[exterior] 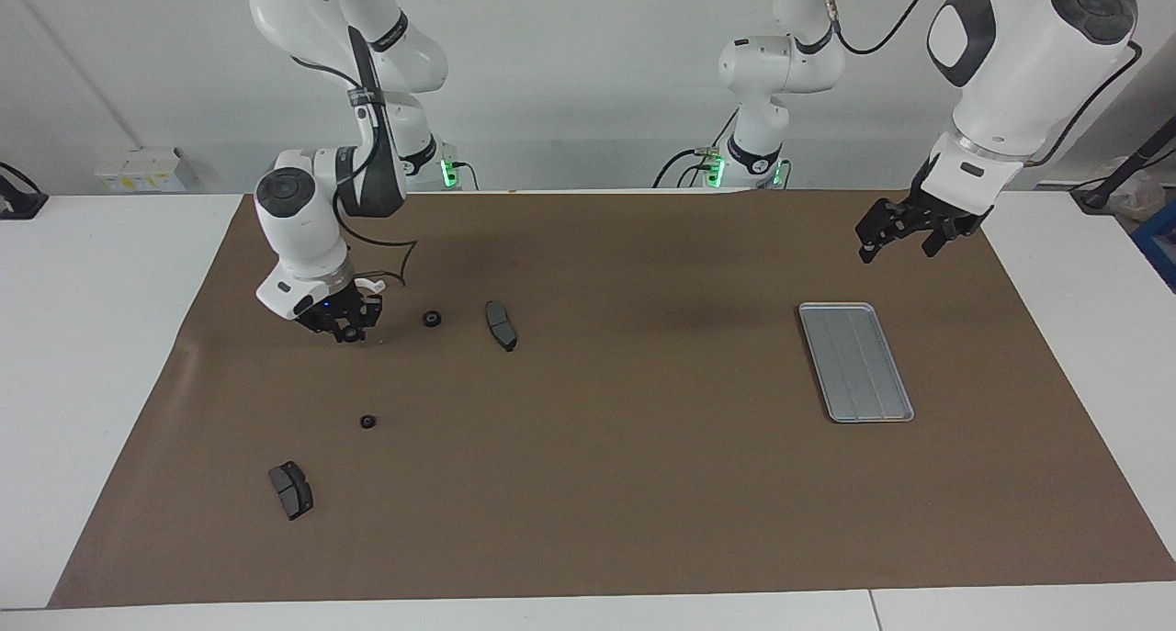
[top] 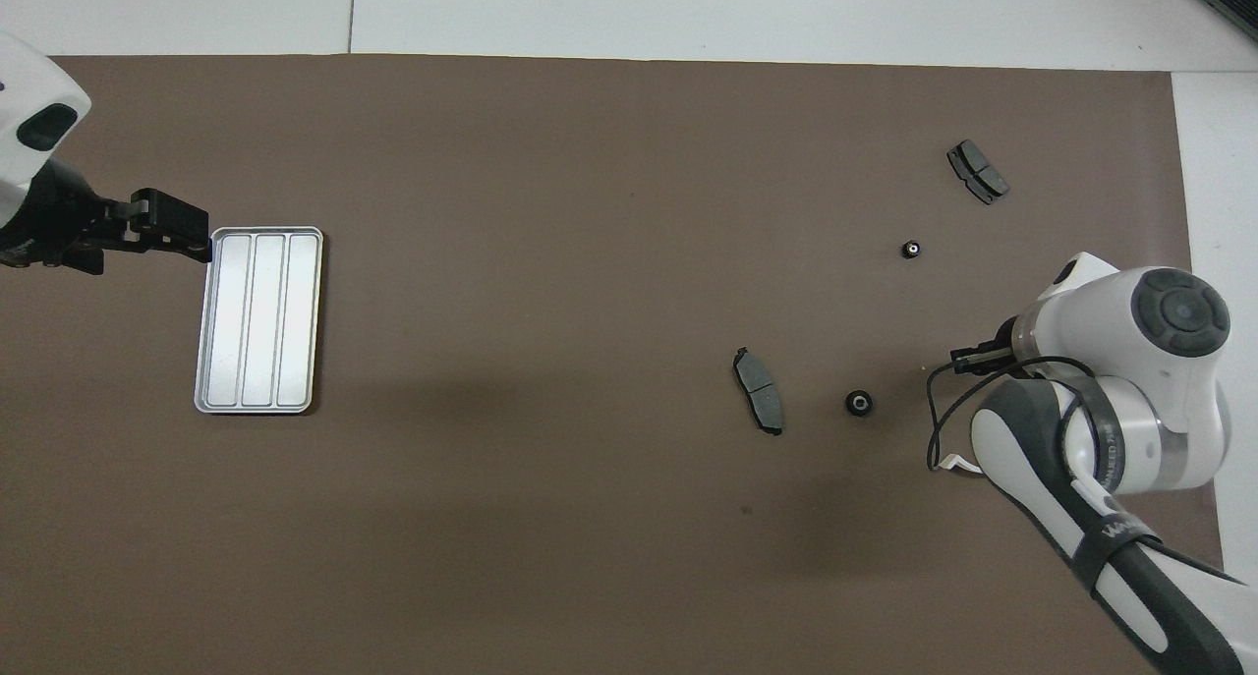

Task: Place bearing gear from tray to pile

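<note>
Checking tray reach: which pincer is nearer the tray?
Left. The left pincer hangs over the mat by the tray. The right pincer is at the right arm's end, among the pile.

I see 1 brown mat (exterior: 643, 484) spread under the jaws of both the right gripper (exterior: 347, 328) and the left gripper (exterior: 905, 236), on a white table (exterior: 92, 355) that borders it. 1 white box (exterior: 138, 169) sits on the table at the right arm's end, well apart from the right jaws. 1 blue item (exterior: 1159, 241) shows at the left arm's end, near the left jaws, cut off by the frame.
</note>
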Action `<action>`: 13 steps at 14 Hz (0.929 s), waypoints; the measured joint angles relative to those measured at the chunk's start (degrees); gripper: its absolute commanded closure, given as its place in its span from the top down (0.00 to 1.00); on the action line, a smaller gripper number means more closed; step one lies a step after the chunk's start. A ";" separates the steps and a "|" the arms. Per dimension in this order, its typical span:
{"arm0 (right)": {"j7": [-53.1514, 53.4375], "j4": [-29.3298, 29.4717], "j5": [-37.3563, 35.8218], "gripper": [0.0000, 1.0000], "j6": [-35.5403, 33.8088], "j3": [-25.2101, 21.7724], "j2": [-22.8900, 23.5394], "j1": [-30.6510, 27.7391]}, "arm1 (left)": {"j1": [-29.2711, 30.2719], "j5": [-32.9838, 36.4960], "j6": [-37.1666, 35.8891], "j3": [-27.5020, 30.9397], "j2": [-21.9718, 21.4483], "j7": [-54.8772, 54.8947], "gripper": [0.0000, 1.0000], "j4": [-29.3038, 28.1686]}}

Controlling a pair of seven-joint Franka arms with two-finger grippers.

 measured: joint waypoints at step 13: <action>1.37 5.34 2.85 1.00 -5.69 0.36 -0.05 -1.25 | -0.69 1.52 1.90 -0.35 0.00 -1.17 1.00 -1.83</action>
